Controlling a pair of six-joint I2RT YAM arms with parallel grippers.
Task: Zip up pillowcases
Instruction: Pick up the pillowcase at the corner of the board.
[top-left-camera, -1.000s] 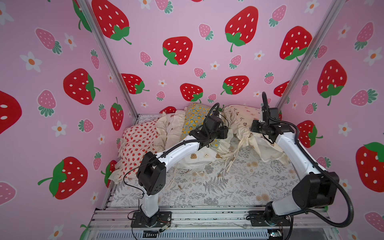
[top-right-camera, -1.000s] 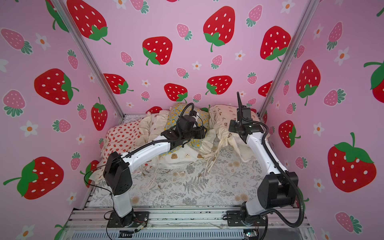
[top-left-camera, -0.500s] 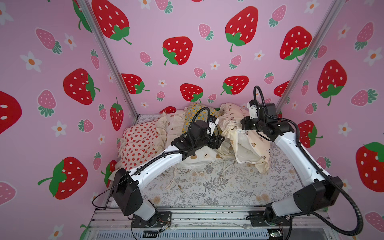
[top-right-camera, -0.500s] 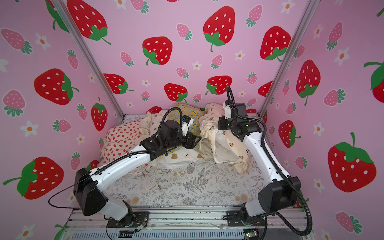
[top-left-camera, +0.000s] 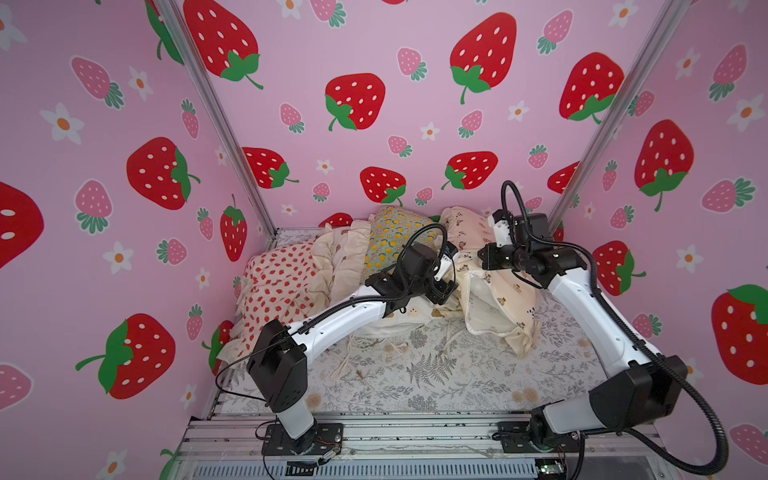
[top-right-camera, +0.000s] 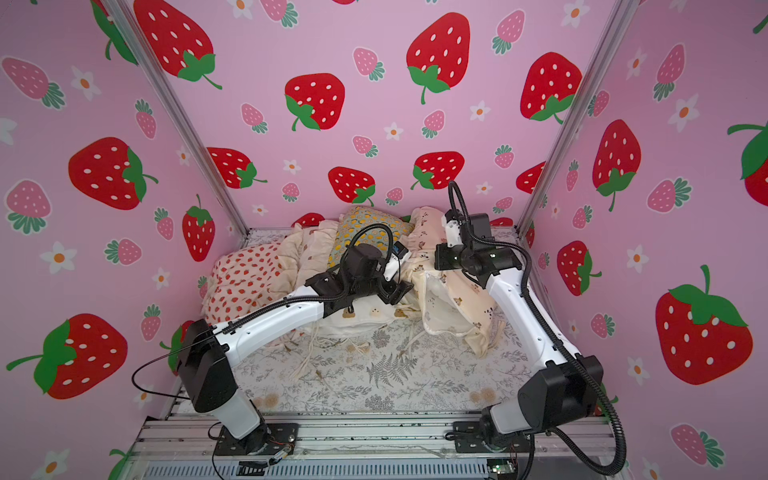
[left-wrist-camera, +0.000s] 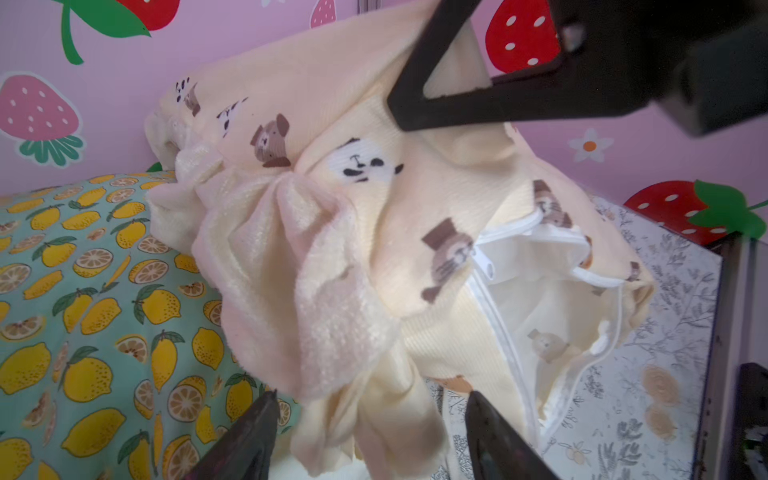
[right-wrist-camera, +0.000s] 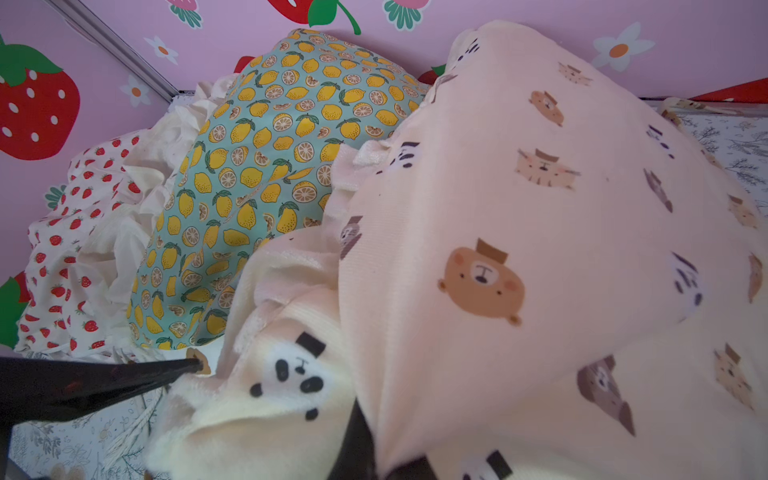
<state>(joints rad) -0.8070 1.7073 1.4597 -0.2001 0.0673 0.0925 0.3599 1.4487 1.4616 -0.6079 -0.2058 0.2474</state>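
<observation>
The right tool (left-wrist-camera: 399, 110) is clamped shut on the cream bear-print pillowcase (left-wrist-camera: 415, 249), holding it up beside the lemon pillowcase (left-wrist-camera: 104, 291) at the back of the worktop (top-left-camera: 436, 374), seemingly so its gaping zip (left-wrist-camera: 484, 266) faces the left tool (left-wrist-camera: 370, 401), whose jaws stand apart and empty.

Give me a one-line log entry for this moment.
left gripper: open, facing ruffle | right gripper: shut on animal-print pillowcase, held up | zipper: open

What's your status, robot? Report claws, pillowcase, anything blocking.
Right claw shut on animal-print pillowcase, holding it up. Left claw open, gripping nothing. Zipper gaping, unzipped. Ruffle dangling between left claw's fingers.
</observation>
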